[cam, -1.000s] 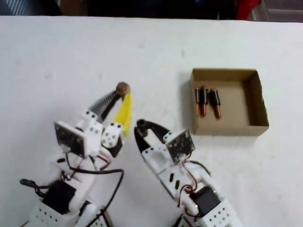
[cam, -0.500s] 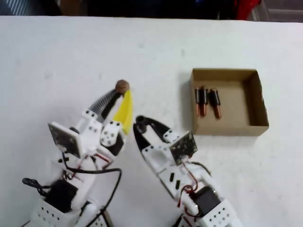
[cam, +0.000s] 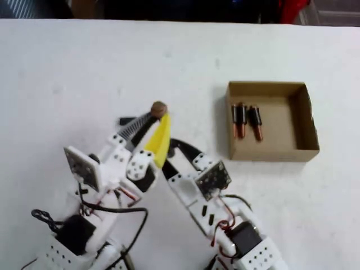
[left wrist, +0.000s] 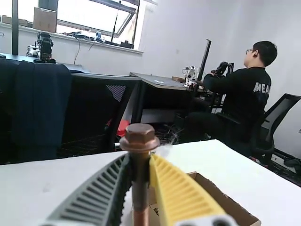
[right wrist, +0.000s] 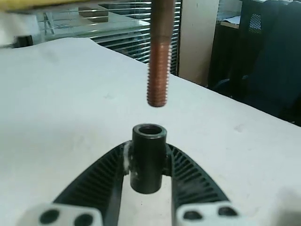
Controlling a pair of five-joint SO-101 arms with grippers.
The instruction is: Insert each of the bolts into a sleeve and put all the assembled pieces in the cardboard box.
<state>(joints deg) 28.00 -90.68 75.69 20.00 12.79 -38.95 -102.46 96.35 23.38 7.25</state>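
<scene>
- The left claw (cam: 158, 115) is clenched on a copper bolt (left wrist: 139, 141). It holds the bolt upright, head on top, between its grey and yellow fingers.
- The right claw (right wrist: 148, 162) grasps a black sleeve (right wrist: 149, 140). The sleeve stands upright with its open hole facing up.
- In the right wrist view the bolt's threaded tip hangs just above the sleeve's hole, with a gap between them.
- In the high view the left claw's tips lie over the right claw's tips, near the cardboard box (cam: 268, 87).
- The box sits on the white table (cam: 84, 67).
- Inside the box, three assembled pieces lie side by side, close to the wall nearest the claws.
</scene>
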